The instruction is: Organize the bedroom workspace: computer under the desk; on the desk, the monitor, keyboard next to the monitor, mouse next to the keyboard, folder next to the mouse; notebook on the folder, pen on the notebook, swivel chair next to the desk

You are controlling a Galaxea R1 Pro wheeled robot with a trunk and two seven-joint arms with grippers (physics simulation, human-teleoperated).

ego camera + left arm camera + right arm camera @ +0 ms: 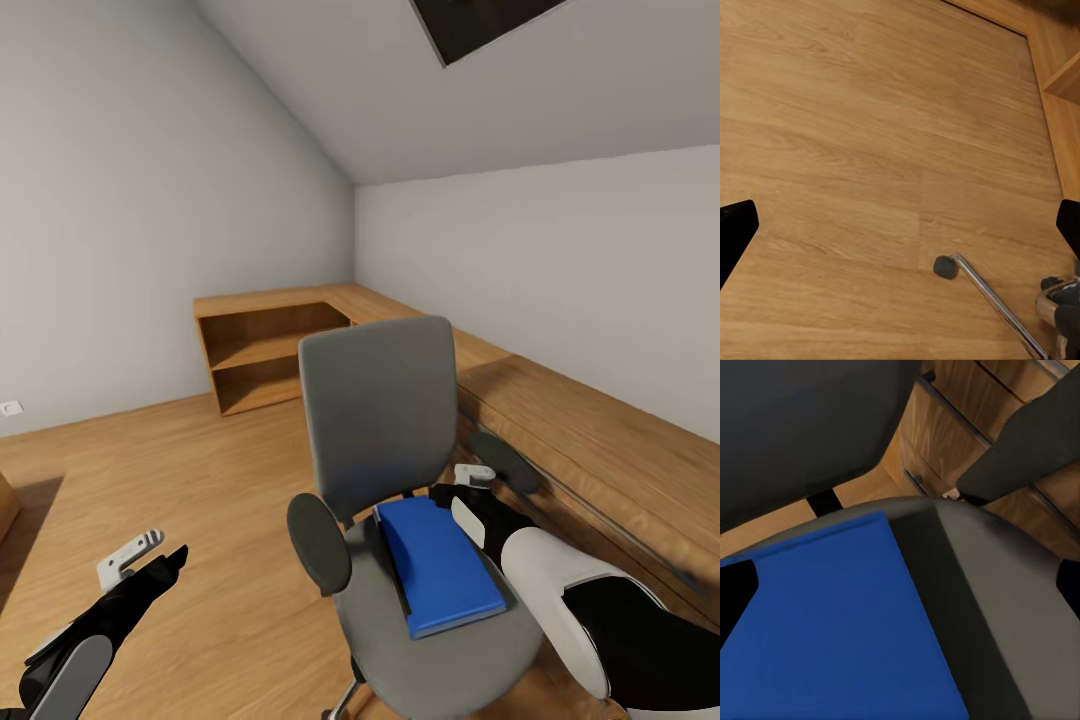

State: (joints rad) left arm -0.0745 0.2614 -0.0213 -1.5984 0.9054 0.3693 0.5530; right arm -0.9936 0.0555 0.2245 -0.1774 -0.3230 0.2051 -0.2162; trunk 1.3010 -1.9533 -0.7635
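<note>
The swivel chair [380, 420] stands in front of me, grey with black armrests, its back toward the far corner. The bright blue folder [440, 565] lies flat on its seat. My right gripper [468, 492] hovers open just above the folder's far right corner. In the right wrist view the folder [832, 622] and the grey seat [990, 585] lie between the spread fingers of the right gripper [900, 600]. My left gripper [150, 560] hangs open over bare floor left of the chair. The left gripper [900, 240] frames floorboards, with a chrome chair leg and caster [945, 267] beside it.
A low L-shaped wooden shelf unit [270, 350] runs along the far wall and continues down the right wall as a wooden counter with drawers [600, 440], close behind the chair. Open wooden floor [180, 470] spreads to the left. A wall socket [10, 408] sits low at the left.
</note>
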